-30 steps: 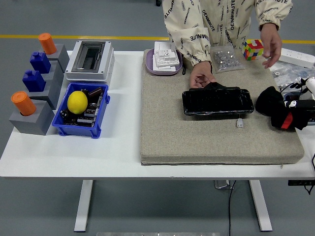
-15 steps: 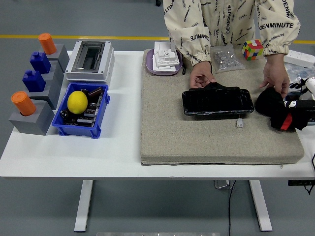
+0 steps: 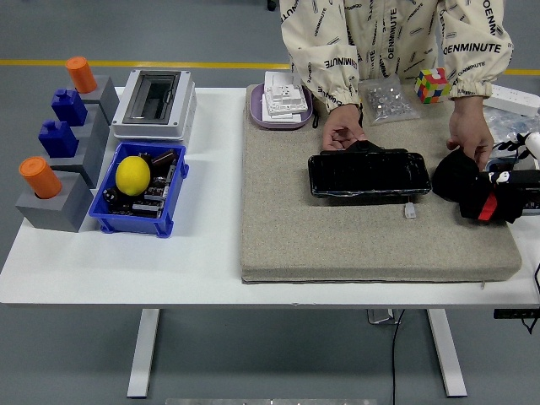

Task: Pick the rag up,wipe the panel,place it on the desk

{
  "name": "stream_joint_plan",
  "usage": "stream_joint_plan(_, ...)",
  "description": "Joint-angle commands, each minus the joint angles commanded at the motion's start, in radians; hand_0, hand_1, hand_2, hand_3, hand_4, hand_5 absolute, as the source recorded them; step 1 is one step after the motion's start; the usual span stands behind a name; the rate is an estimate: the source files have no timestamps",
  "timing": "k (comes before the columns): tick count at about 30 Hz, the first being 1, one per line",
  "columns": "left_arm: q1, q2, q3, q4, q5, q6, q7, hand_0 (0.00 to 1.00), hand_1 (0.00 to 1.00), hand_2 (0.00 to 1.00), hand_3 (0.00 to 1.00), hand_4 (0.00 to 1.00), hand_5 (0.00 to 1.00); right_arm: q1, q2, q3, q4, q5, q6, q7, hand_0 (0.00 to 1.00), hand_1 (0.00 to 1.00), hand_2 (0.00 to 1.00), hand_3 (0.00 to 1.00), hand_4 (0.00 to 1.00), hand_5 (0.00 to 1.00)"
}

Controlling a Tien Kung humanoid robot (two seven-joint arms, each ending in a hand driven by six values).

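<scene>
Head view: rag (image 3: 449,175) seen as dark bundle near counter's right edge, touched by person's hand (image 3: 469,135) and right hand (image 3: 499,194); finger state cannot be told. Panel (image 3: 369,175) steadied by person's other hand (image 3: 342,131). Wiping judged not begun.

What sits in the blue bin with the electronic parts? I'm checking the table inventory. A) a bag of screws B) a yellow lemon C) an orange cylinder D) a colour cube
B: a yellow lemon lies in the blue bin on top of the dark parts, at the table's left.
</scene>
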Motion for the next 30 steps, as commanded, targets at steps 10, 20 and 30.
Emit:
stream_joint_plan(10,-0.004,0.000,-0.007,0.000,0.002,0.001,0.000,0.643,0.692,0.732,0.566,0.594,0.467,0.004,-0.001,0.003,0.000,-0.002,0.001,-0.001,0.708,0.641,0.733,0.718,0.998,0.633)
stream_joint_plan(20,-0.006,0.001,-0.005,0.000,0.000,0.001,0.000,0.643,0.691,0.733,0.565,0.594,0.469,0.004,-0.002,0.006,0.000,-0.003,0.002,-0.001,0.709,0.641,0.732,0.718,0.998,0.634)
stream_joint_plan(30,-0.005,0.002,-0.003,0.000,0.002,0.000,0.001,0.644,0.692,0.733,0.565,0.594,0.467,0.003,-0.004,0.012,0.001,-0.005,0.002,-0.001,0.709,0.644,0.734,0.718,0.998,0.637)
